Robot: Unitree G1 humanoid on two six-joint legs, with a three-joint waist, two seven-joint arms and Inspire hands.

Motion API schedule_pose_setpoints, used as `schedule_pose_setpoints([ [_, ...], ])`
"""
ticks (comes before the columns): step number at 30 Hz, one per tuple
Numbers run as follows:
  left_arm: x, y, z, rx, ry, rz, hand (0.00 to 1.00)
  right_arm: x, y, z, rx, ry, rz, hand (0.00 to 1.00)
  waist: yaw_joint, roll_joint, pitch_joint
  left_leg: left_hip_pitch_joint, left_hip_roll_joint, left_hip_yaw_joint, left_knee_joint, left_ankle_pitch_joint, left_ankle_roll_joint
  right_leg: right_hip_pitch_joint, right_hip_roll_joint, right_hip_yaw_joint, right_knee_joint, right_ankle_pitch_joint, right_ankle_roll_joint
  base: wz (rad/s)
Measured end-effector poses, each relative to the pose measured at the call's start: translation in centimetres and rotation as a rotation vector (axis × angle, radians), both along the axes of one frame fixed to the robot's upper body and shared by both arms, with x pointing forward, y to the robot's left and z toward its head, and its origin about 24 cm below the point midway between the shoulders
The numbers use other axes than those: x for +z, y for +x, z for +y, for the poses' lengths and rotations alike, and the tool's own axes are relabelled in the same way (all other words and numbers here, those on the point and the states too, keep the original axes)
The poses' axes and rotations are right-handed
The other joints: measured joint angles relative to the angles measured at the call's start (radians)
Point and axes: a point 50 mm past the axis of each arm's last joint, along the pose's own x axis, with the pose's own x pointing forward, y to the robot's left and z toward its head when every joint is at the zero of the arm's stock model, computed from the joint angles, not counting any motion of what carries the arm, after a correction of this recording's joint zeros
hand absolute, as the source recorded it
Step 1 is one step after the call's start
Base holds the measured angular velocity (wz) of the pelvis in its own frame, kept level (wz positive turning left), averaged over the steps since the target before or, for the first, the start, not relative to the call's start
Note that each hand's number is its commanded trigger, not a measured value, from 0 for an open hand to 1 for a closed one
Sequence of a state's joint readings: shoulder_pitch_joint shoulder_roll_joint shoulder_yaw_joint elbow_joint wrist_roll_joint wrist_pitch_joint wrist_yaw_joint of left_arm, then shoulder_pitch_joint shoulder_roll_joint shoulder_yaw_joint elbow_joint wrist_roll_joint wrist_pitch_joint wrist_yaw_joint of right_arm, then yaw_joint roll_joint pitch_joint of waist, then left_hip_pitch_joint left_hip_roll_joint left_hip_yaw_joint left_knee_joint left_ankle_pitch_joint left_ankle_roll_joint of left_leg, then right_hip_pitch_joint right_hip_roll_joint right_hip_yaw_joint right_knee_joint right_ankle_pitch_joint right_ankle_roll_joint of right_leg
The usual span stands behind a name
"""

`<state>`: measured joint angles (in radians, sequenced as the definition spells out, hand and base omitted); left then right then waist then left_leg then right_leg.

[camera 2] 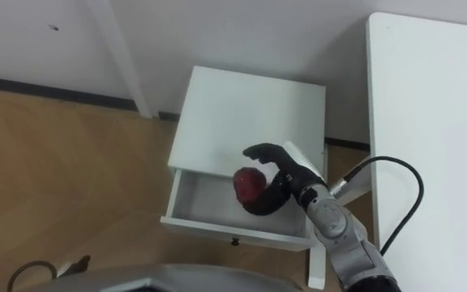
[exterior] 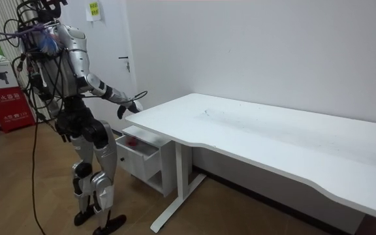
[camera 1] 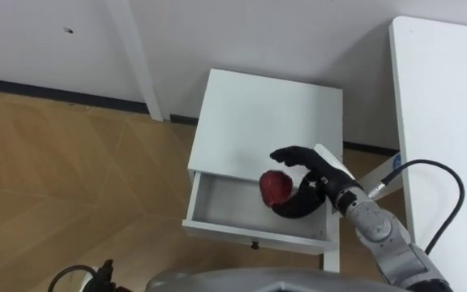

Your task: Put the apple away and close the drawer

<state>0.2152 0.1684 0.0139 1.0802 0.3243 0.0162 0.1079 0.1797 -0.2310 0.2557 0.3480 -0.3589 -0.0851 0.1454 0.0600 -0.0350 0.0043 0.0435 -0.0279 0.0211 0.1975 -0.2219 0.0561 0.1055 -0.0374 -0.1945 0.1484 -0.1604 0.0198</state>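
The apple [camera 1: 275,186] is over the back of the open drawer [camera 1: 221,204], just in front of the white cabinet's top [camera 1: 266,113], let go by the right hand [camera 1: 308,193], whose fingers and thumb stand open to the right of it. The placing step looks to be in hand. The next move probably calls for drawing the hand back, then pushing the front shut.

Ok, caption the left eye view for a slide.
Right hand lets go of a red apple over the open drawer of a white cabinet.
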Motion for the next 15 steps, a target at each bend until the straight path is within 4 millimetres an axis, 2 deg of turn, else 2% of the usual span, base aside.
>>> schedule_pose_setpoints([
  [15,0.00,-0.05,0.00,0.000,0.000,0.001,0.00,0.00,0.00,0.00,0.000,0.000,0.000,0.00,0.000,0.000,0.0003,0.000,0.000,0.000,0.001,0.000,0.000,0.001,-0.001,0.000,0.000,0.000,0.000,0.00],
])
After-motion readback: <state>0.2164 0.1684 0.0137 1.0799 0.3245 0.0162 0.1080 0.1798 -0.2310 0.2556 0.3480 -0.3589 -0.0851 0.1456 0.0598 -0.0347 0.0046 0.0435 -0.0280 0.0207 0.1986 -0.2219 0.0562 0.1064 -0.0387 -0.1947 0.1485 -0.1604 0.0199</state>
